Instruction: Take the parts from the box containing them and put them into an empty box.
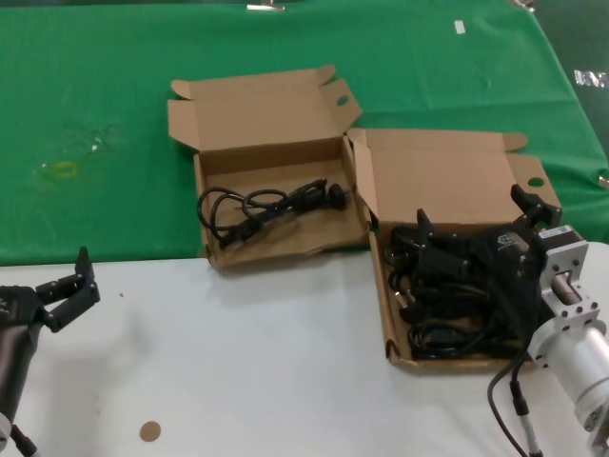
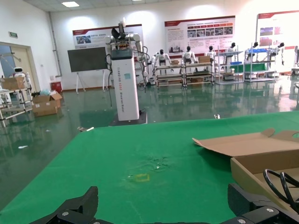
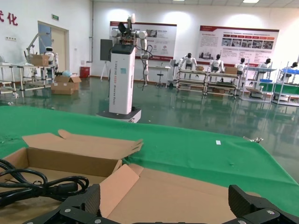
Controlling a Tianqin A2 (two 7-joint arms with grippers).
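Lower right, our right gripper (image 1: pixel 476 224) hangs spread over the cables (image 1: pixel 442 295); tangled loops could snag; left gripper (image 1: pixel 67 286) idles apart

My right gripper (image 1: pixel 473 231) is black on a silver wrist, above black cables (image 1: pixel 433 309) in a brown box (image 1: pixel 447 171). Left of that box, a second brown box (image 1: pixel 249 122) holds one black cable (image 1: pixel 266 207) on green cloth (image 1: pixel 86 114) meeting white tabletop (image 1: pixel 266 362).
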